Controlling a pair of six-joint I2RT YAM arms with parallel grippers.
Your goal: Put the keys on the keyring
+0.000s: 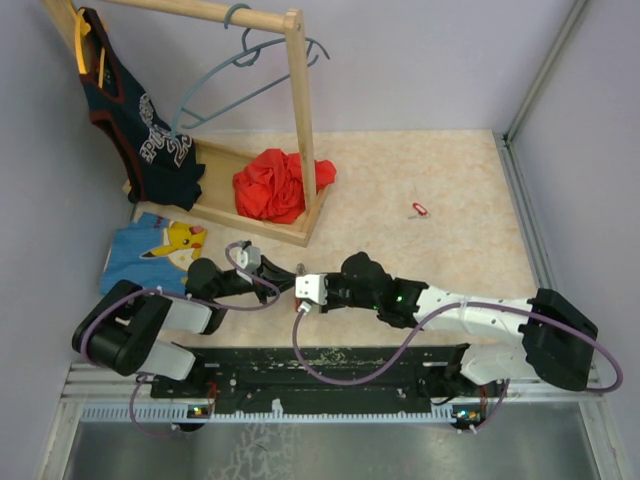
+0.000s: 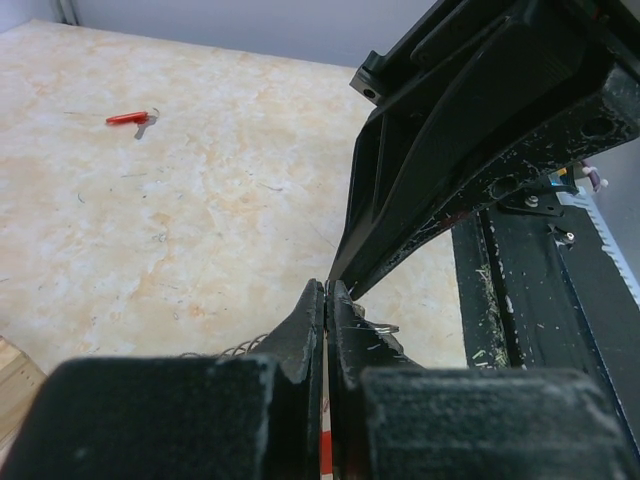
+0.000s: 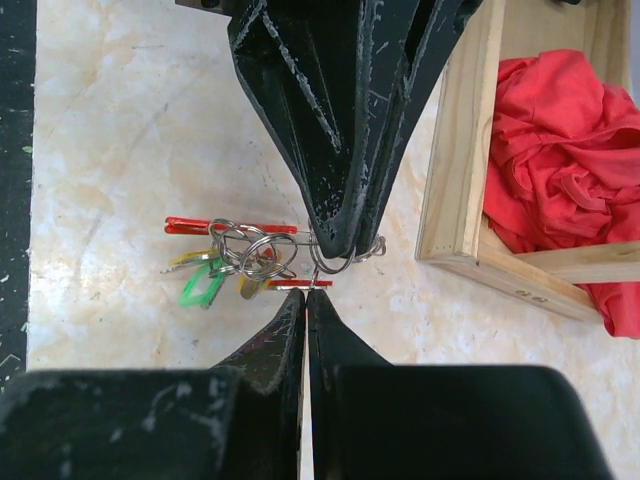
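The two grippers meet tip to tip just ahead of the arm bases. My left gripper (image 1: 288,270) (image 2: 326,287) is shut on the keyring (image 3: 347,264), a thin wire loop that curls around its tips (image 3: 340,248). A bunch of keys (image 3: 228,262) with red, yellow and green tags hangs from small rings at the loop's left. My right gripper (image 1: 302,292) (image 3: 305,293) is shut, its tips on a thin red-tagged key (image 3: 298,284) right at the loop. One more red key (image 1: 419,209) (image 2: 128,118) lies alone on the table, far right.
A wooden clothes rack (image 1: 298,110) stands at the back left; its base tray (image 3: 455,190) holds a red cloth (image 1: 272,185) (image 3: 560,150). A dark jersey (image 1: 140,120) and a grey-blue hanger (image 1: 240,75) hang on it. A blue printed shirt (image 1: 150,245) lies near the left arm.
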